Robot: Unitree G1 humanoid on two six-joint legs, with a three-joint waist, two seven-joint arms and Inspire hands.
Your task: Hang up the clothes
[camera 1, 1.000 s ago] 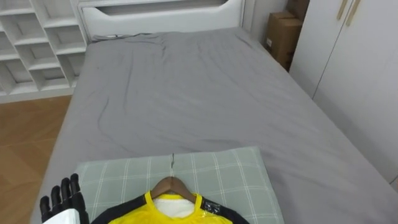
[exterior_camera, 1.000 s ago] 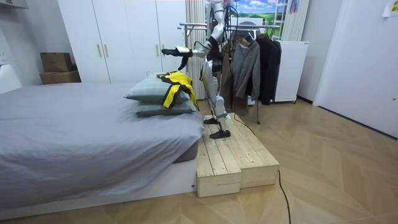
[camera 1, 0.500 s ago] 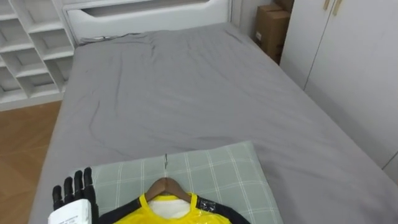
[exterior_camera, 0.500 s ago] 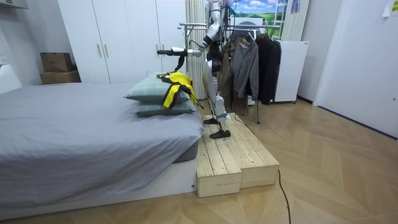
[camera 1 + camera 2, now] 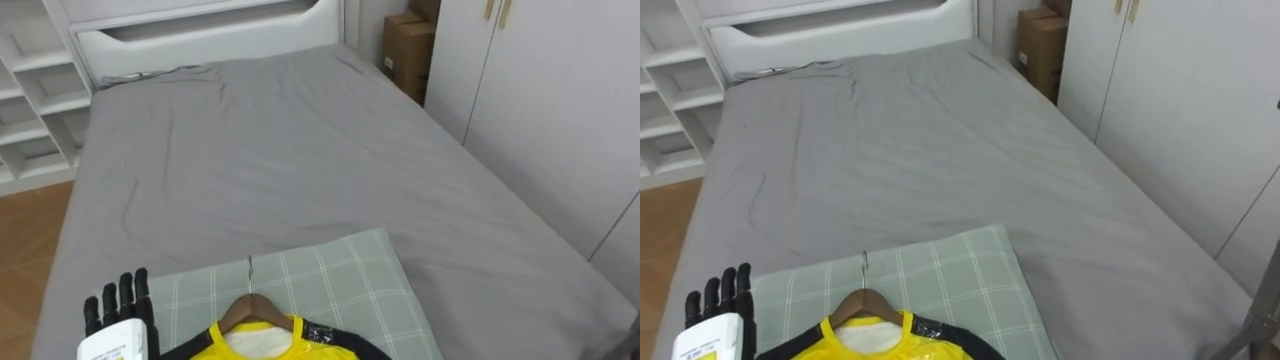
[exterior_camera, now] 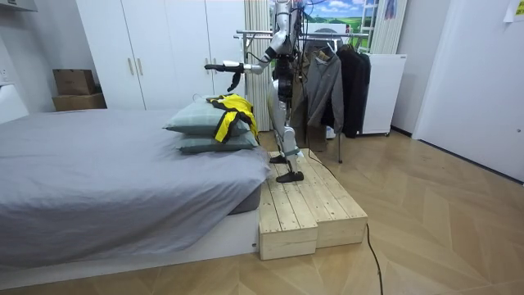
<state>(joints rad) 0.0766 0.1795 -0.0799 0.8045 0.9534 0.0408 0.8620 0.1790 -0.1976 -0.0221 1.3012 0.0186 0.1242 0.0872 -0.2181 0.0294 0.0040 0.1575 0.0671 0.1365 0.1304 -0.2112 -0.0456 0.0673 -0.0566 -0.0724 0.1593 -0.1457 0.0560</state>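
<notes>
While the robot stands on the wooden platform (image 6: pixel 299 209) at the bed's (image 5: pixel 300 150) end, its left hand (image 5: pixel 120 305) hovers flat-fingered and empty at the checked pillow's (image 5: pixel 340 285) left edge. The yellow shirt (image 5: pixel 290 350) lies on that pillow, on its wooden hanger (image 5: pixel 240 305).

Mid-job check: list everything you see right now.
shirt: one, yellow and black, on the pillows
hanger: one, wooden, in the shirt's collar
pillows: two, green checked, stacked at bed's foot
bed: one, grey, ahead of robot
cardboard boxes: two, brown, beside wardrobe
wardrobe: one, white, robot's right
shelf unit: one, white, robot's left
clothes rack: one, dark garments, behind robot
platform: one, wooden, under robot
left hand: black, open, beside pillows
</notes>
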